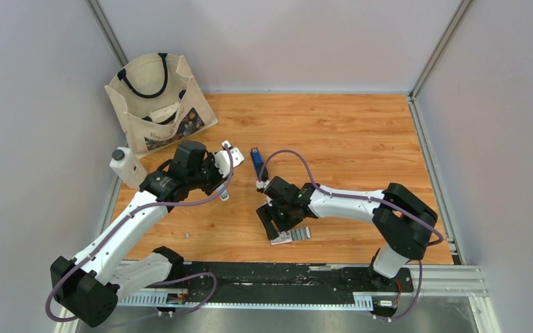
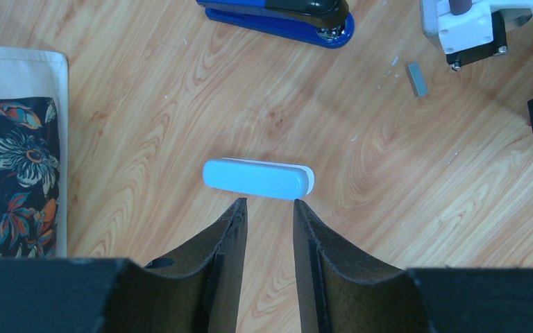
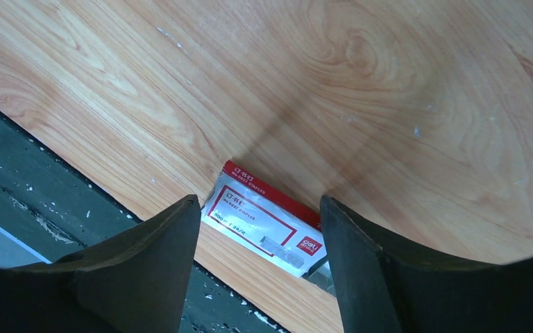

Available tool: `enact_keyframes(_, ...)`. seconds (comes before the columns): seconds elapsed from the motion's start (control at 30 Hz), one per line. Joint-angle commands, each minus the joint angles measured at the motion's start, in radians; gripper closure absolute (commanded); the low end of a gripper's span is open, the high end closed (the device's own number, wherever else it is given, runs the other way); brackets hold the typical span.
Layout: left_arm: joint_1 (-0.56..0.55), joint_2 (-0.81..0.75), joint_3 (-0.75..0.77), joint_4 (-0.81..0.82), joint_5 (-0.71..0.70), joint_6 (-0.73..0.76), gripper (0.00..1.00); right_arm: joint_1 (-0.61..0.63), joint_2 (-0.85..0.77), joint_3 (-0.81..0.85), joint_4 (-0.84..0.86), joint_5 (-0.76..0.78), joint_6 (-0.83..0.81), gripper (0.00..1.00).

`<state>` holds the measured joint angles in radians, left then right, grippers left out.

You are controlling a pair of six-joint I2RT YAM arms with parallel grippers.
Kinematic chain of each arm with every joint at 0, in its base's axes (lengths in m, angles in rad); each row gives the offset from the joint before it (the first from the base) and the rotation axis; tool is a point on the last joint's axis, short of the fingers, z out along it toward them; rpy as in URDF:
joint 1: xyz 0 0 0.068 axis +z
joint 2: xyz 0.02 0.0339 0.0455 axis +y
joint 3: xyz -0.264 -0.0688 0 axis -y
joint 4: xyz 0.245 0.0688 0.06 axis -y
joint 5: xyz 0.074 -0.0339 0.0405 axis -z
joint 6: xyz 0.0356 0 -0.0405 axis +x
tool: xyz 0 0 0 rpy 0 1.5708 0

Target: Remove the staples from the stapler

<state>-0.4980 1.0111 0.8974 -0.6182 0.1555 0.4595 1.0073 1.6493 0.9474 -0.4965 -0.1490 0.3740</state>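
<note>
The blue-and-black stapler (image 1: 255, 158) lies closed mid-table; it also shows at the top of the left wrist view (image 2: 277, 17). My left gripper (image 1: 221, 173) is just left of it, fingers a little apart and empty (image 2: 269, 202). A short grey staple strip (image 2: 416, 78) lies loose on the wood. My right gripper (image 1: 277, 216) hangs open and empty (image 3: 258, 202) over the red-and-white staple box (image 3: 264, 222) near the front edge. Silvery staple strips (image 1: 300, 234) lie beside that box (image 1: 280, 240); one end peeks out by my right finger (image 3: 321, 269).
A light-blue oblong object (image 2: 258, 178) lies just beyond my left fingertips. A floral tote bag (image 1: 159, 104) and a white bottle (image 1: 126, 166) stand at the back left. A tiny grey piece (image 1: 187, 236) lies near the front. The black rail (image 3: 35, 208) borders the table's front edge.
</note>
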Motion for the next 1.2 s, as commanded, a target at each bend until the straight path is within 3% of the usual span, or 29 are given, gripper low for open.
enact_keyframes(0.0, -0.004, -0.011, 0.028, 0.006, 0.006, 0.015, 0.60, -0.006, -0.002, 0.025, -0.016, 0.069, 0.006, 0.27)
enact_keyframes(0.23, -0.005, -0.008, 0.103, -0.037, 0.047, -0.007, 0.60, -0.171, -0.199, 0.073, -0.085, 0.195, 0.057, 0.19)
enact_keyframes(0.4, -0.028, -0.016, 0.118, -0.057, 0.108, -0.031, 0.56, -0.203, -0.351, 0.001, -0.165, 0.307, 0.140, 0.25)
enact_keyframes(0.57, -0.192, 0.021, 0.126, -0.086, 0.099, -0.067, 0.56, -0.265, -0.515, -0.113, -0.217, 0.350, 0.285, 0.34)
enact_keyframes(0.67, -0.371, 0.081, 0.123, -0.078, 0.063, -0.068, 0.56, -0.385, -0.589, -0.128, -0.292, 0.387, 0.342, 0.24)
enact_keyframes(0.77, -0.511, 0.211, 0.164, -0.065, 0.059, -0.082, 0.56, -0.566, -0.646, -0.118, -0.289, 0.353, 0.364, 0.23)
enact_keyframes(0.93, -0.677, 0.415, 0.239, 0.012, 0.042, -0.094, 0.57, -0.754, -0.629, -0.096, -0.238, 0.318, 0.370, 0.19)
enact_keyframes(1.17, -0.803, 0.641, 0.356, 0.097, 0.052, -0.134, 0.58, -0.881, -0.576, -0.128, -0.186, 0.256, 0.326, 0.20)
